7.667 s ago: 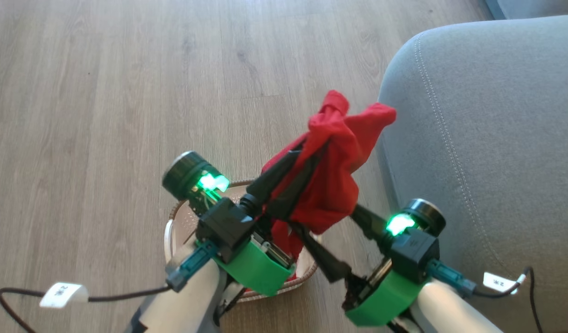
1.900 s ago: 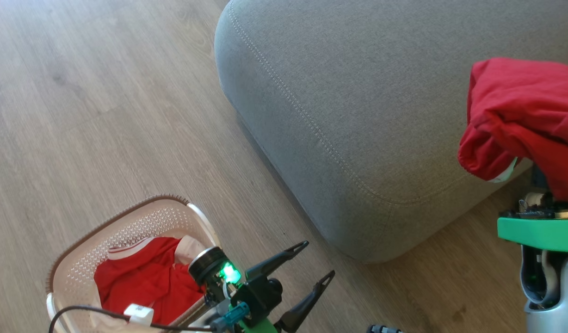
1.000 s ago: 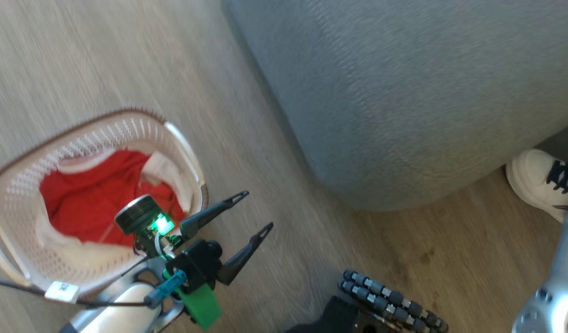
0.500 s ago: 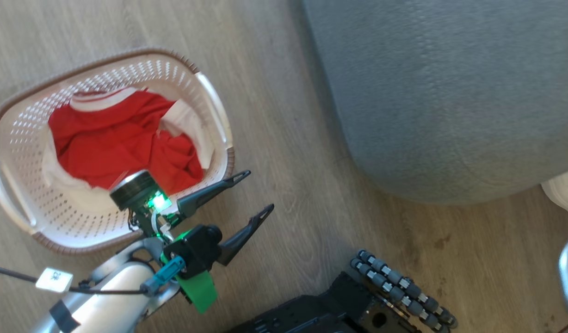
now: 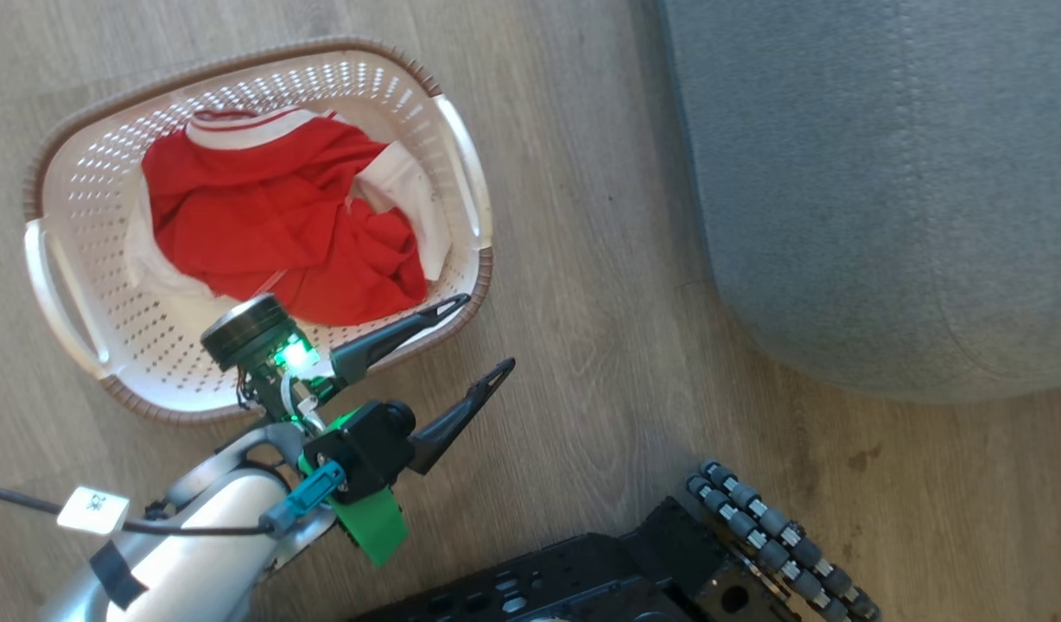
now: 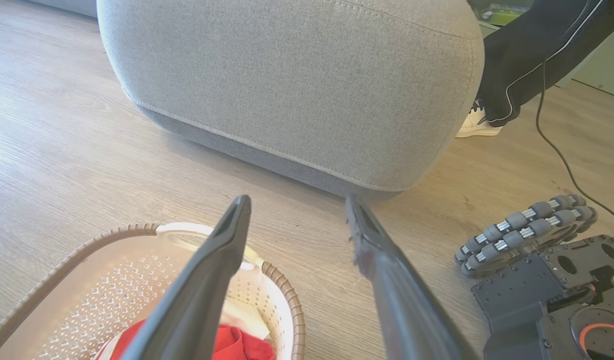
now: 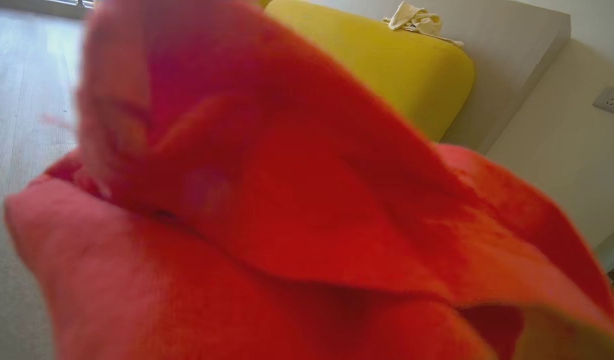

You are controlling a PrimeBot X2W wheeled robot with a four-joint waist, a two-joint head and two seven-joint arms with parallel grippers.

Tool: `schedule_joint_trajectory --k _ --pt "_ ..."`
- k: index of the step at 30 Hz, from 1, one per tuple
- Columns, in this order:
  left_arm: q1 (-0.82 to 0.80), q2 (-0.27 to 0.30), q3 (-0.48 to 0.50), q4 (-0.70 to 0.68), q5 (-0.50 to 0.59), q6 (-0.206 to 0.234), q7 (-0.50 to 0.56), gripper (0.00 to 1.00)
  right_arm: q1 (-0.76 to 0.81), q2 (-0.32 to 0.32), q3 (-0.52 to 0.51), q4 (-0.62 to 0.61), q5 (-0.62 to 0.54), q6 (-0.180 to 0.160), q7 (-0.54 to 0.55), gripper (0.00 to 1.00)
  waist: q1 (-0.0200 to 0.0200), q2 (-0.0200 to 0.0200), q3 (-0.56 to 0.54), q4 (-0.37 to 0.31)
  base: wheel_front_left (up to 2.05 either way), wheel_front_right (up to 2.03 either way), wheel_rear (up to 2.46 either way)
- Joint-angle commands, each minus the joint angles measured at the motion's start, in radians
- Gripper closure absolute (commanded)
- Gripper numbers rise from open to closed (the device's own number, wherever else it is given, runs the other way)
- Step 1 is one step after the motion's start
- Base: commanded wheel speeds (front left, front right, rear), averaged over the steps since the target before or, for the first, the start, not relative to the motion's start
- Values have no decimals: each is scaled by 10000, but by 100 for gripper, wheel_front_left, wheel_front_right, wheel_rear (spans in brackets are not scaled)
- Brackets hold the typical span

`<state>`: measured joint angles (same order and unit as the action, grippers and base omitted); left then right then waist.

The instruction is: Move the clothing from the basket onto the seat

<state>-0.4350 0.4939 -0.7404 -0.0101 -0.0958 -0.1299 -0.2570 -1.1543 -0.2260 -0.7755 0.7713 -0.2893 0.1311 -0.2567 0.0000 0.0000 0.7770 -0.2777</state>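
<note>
The cream basket (image 5: 237,57) stands on the wood floor, left of the grey seat (image 5: 885,173). In it lies a red garment with white trim (image 5: 280,225). My left gripper (image 5: 487,333) is open and empty, hovering over the basket's near right rim. In the left wrist view, its fingers (image 6: 297,200) point over the basket rim (image 6: 282,285) at the seat (image 6: 297,75), and a bit of red cloth (image 6: 232,345) shows below. A plain red garment (image 7: 287,225) hangs right before the right wrist camera, hiding the right fingers.
My dark base with its roller wheel (image 5: 772,536) sits on the floor near the seat's corner. A person's dark trouser leg (image 6: 517,65) and white shoe (image 6: 477,127) are behind the seat, with a cable (image 6: 562,155). A yellow cushion (image 7: 387,60) lies beyond.
The head camera has swung left and down, so the basket now sits higher and further right in the picture. The left gripper is now open by the rim. The person's shoe left the head view.
</note>
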Motion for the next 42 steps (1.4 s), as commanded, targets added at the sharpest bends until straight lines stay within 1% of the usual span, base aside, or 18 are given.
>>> schedule_joint_trajectory --k 1,10,11,12,13,14,20,25,30,31,35,39,42 --pt "-129 46 280 -293 20 -8 -48 0 -259 -413 -63 -252 -94 -4 -51 100 0 0 55 76 0 0 0" --pt "-161 4 291 -252 -16 -8 -48 0 -578 -535 -388 1342 -524 -4 74 100 0 0 107 213 0 0 0" --pt "-171 -11 297 -242 -20 -8 -48 0 -592 -564 -428 1457 -576 -4 76 90 0 0 98 215 0 0 0" --pt "-181 -24 294 -231 -18 -8 -48 0 -598 -594 -477 1540 -636 -4 71 59 0 0 85 217 0 0 0" --pt "-190 -38 289 -217 -16 -8 -48 0 -583 -618 -526 1575 -733 -4 62 15 0 0 70 214 0 0 0" --pt "-194 -49 288 -201 -15 -8 -48 0 -564 -621 -569 1571 -847 -4 48 0 0 0 51 203 0 0 0" --pt "-216 -216 169 -78 -32 -8 -48 0 -356 -633 -907 1693 -1318 -4 -1 0 0 0 -243 164 0 0 0" --pt "-206 -461 92 77 -97 -8 -48 0 -209 -760 -937 2024 -1632 -4 60 0 0 0 -705 132 0 0 0" --pt "-117 -777 -39 339 -175 -8 -48 0 85 -950 -807 2692 -1919 -4 800 0 0 0 -1378 95 0 0 0" --pt "-117 -777 -39 339 -175 -8 -48 0 85 -950 -807 2692 -1919 -4 800 0 0 0 -1378 95 0 0 0" --pt "60 -1085 -223 523 -230 -8 -48 0 187 -1234 -535 3539 -2011 -4 1938 0 0 0 -1962 85 0 0 0" --pt "263 -1457 -243 646 -291 -8 -48 0 13 -1659 -308 4434 -1777 -4 3200 0 0 0 -2495 146 0 0 0" --pt "434 -1740 -209 710 -333 -8 -48 0 -64 -1773 75 4898 -1667 -4 4211 0 0 0 -2882 202 0 0 0"
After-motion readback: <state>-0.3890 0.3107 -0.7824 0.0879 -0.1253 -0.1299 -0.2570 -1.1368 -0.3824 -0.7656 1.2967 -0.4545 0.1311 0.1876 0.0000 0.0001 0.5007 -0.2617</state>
